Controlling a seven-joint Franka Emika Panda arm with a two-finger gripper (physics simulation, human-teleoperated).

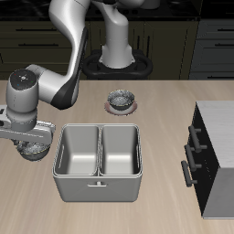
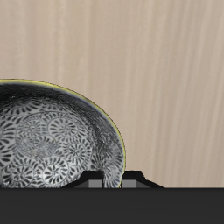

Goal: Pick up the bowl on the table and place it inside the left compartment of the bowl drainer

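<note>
The bowl (image 1: 35, 150) is small, dark grey and speckled inside. It sits low at the table (image 1: 155, 119), just outside the bowl drainer (image 1: 98, 187), beside the left compartment (image 1: 79, 152). My gripper (image 1: 35, 141) comes down onto it from above. In the wrist view the bowl (image 2: 52, 144) looms large, and its rim runs in between the close-set fingertips of my gripper (image 2: 112, 180), which is shut on that rim. I cannot tell whether the bowl rests on the table or hangs just above it.
A matching bowl on a pinkish-brown plate (image 1: 120, 99) stands farther back, near the robot's base. A grey cabinet with dark handles (image 1: 215, 155) stands on the far side of the drainer from my gripper. Both drainer wells hold nothing.
</note>
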